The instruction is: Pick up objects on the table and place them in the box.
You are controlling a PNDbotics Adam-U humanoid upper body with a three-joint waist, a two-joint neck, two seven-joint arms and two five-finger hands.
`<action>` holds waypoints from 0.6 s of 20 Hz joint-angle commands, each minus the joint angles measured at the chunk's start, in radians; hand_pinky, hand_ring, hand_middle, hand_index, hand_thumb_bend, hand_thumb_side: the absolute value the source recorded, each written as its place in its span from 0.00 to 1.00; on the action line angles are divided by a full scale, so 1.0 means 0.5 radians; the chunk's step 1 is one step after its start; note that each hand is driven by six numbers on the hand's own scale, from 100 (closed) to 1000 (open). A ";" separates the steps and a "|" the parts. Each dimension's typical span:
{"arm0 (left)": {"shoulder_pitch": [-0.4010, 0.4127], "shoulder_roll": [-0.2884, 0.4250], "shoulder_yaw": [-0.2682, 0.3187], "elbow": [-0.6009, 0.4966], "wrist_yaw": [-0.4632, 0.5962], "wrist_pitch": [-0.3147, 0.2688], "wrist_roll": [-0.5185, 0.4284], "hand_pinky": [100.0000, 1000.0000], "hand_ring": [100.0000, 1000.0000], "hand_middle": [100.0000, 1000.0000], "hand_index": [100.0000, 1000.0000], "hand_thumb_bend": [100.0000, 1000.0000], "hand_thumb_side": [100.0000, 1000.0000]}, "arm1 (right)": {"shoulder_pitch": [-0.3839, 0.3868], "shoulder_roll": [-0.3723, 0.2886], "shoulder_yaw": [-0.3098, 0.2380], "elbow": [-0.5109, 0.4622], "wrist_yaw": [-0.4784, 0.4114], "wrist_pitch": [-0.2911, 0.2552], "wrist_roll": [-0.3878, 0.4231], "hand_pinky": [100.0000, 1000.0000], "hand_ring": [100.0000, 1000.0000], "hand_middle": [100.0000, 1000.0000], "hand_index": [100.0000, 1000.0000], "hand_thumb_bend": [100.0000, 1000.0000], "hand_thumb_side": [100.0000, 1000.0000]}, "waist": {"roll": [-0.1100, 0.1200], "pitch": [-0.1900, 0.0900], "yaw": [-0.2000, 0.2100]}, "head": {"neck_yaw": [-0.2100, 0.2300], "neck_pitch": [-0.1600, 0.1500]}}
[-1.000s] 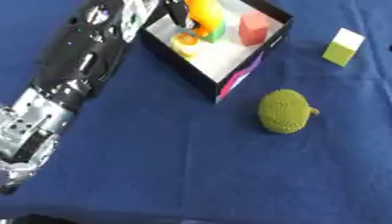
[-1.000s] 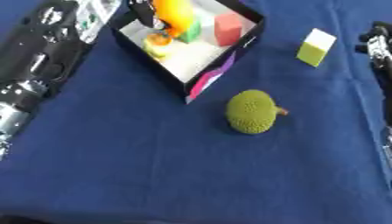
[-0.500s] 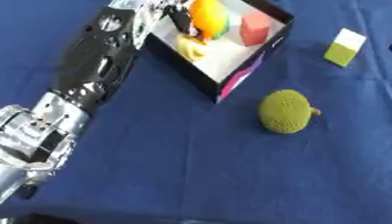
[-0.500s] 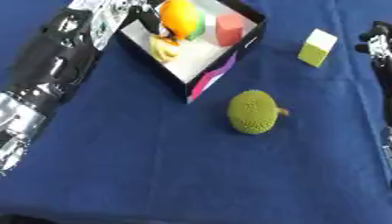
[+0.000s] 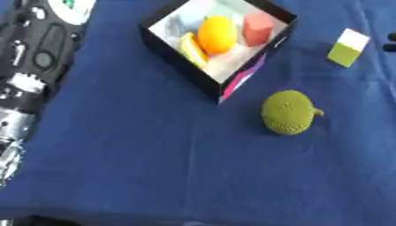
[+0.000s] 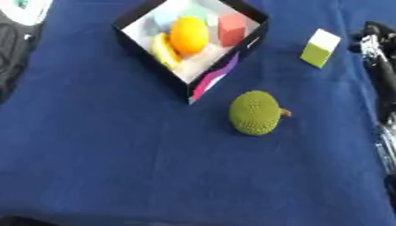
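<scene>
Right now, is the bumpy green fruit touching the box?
Apart. In the left eye view, a strip of blue cloth shows between the bumpy green fruit and the near corner of the box.

On the dark blue tablecloth, a black-walled open box holds an orange ball, a yellow banana-like piece and a red block, with a bumpy green round fruit near its corner and a green-and-white cube well apart, near the robot's black right arm at the edge.

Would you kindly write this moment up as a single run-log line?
box: holds orange fruit, red block, yellow item | on table: bumpy green fruit, green-white block | left arm at left edge, hand unseen
</scene>
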 commanded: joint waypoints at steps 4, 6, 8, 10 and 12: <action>0.333 0.322 0.193 -0.654 0.513 0.249 0.277 0.71 0.75 0.77 0.82 0.01 0.16 | 0.000 -0.074 -0.038 -0.044 0.001 -0.003 -0.025 0.98 0.74 0.69 0.84 0.00 0.65 | 0.001 -0.111 0.028 | -0.042 -0.002; 0.495 0.361 0.269 -0.796 0.680 0.316 0.481 0.70 0.74 0.76 0.81 0.00 0.23 | 0.001 -0.075 -0.045 -0.046 0.000 -0.004 -0.032 0.98 0.74 0.69 0.84 0.00 0.65 | -0.004 -0.111 0.034 | -0.057 -0.009; 0.657 0.358 0.348 -0.903 0.855 0.351 0.708 0.68 0.72 0.75 0.80 0.00 0.33 | 0.003 -0.077 -0.052 -0.047 -0.002 -0.004 -0.038 0.98 0.74 0.69 0.84 0.00 0.65 | -0.009 -0.108 0.040 | -0.073 -0.018; 0.823 0.320 0.432 -0.994 1.023 0.356 0.957 0.67 0.72 0.75 0.80 0.00 0.40 | 0.002 -0.079 -0.055 -0.048 -0.002 -0.004 -0.042 0.98 0.74 0.69 0.84 0.00 0.65 | -0.017 -0.103 0.045 | -0.087 -0.027; 0.975 0.251 0.504 -1.066 1.147 0.336 1.178 0.66 0.71 0.75 0.80 0.00 0.46 | 0.001 -0.078 -0.059 -0.049 -0.002 -0.004 -0.046 0.98 0.74 0.69 0.84 0.00 0.65 | -0.026 -0.098 0.047 | -0.098 -0.034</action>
